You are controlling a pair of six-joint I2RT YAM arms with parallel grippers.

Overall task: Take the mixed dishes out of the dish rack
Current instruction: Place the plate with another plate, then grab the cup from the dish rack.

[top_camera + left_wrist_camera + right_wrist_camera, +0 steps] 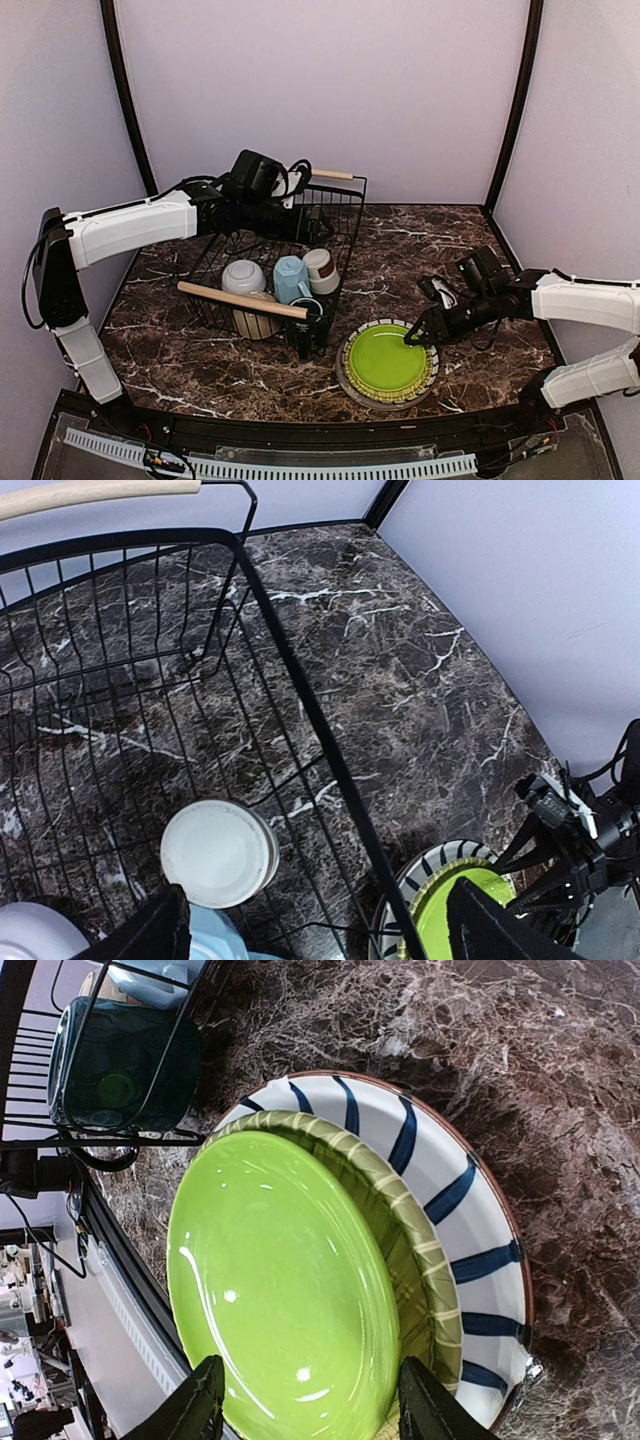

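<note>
Plates look done: the lime-green plate [280, 1280] lies stacked on the black-and-white striped plate [470, 1220] on the table [420, 250] just beside the dish rack [243, 299]. The right gripper [310, 1365] hangs over it, jaws apart and empty. The left gripper [315, 905], also apart and empty, hovers inside the rack above the brown-white cup [218, 853]. The next move is probably to drop onto that cup, close on its rim and lift it clear of the wires.
</note>
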